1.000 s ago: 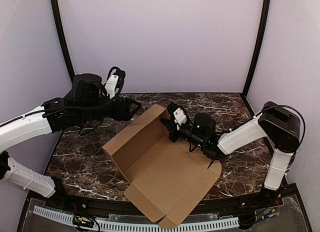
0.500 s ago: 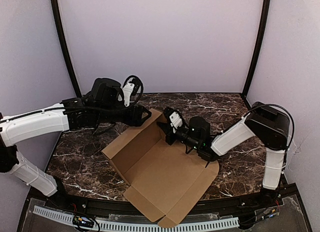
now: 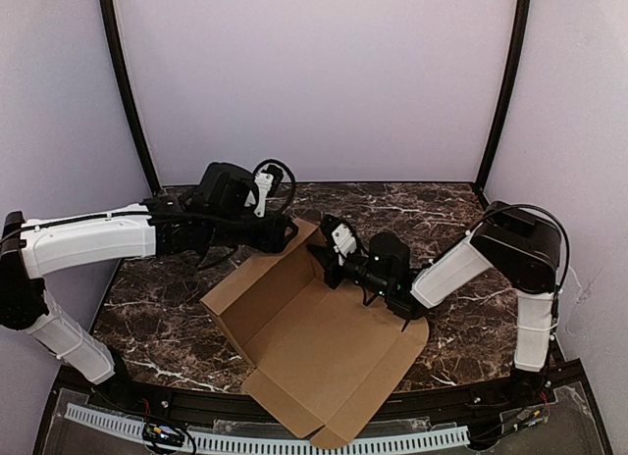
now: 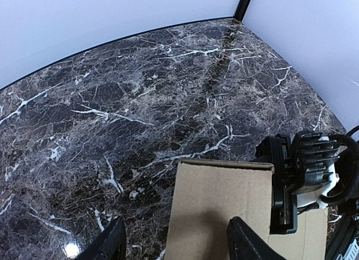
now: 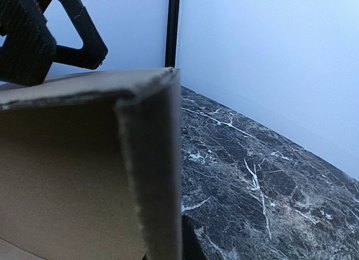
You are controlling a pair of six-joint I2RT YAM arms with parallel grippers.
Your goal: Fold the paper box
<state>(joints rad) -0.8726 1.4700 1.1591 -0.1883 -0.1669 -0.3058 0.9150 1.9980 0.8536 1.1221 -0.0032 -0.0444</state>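
The paper box [image 3: 324, 342] is a brown cardboard sheet lying partly folded on the marble table, its left wall [image 3: 257, 278] raised. At the far corner a short end flap [image 4: 219, 198] stands upright. My left gripper [image 3: 285, 234] hovers over that corner, open, with its black fingers [image 4: 115, 243] either side of the flap's top edge and not touching it. My right gripper [image 3: 327, 262] is shut on the flap's right edge. In the right wrist view the flap [image 5: 73, 170] fills the left half and one dark fingertip [image 5: 189, 243] shows beside it, with my left gripper's black fingers above.
Bare dark marble table [image 3: 451, 220] lies behind and to the right of the box. Pale walls and black frame posts [image 3: 500, 82] close the back. The box's near flap [image 3: 334, 430] overhangs the front edge by a white rail [image 3: 245, 443].
My left arm has swung right and down to the box's far corner, its jaws narrowing a little. My right gripper has shifted slightly left, still on the flap.
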